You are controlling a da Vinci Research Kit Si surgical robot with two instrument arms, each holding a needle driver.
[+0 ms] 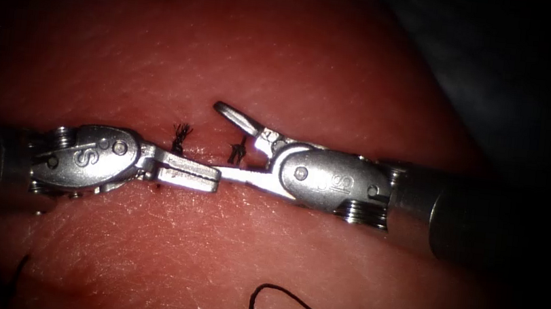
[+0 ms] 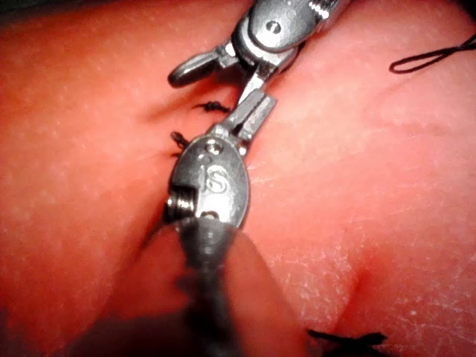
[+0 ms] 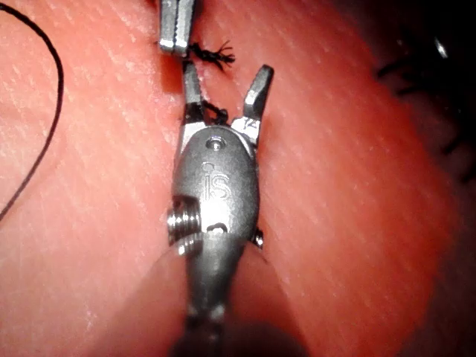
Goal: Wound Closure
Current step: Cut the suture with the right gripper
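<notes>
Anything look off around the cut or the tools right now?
Nothing looks damaged or spilled. Two frayed thread ends stick up from the tissue at the cut. The left tool is shut on nothing visible; the right tool is open, empty. A loose thread lies nearby.

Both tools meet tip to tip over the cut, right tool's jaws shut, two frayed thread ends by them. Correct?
Not quite: the right tool has its jaws wide open, one raised and one level toward the left tool, as the endoscope view shows. The rest holds: they meet over the cut, two frayed thread ends beside them.
</notes>
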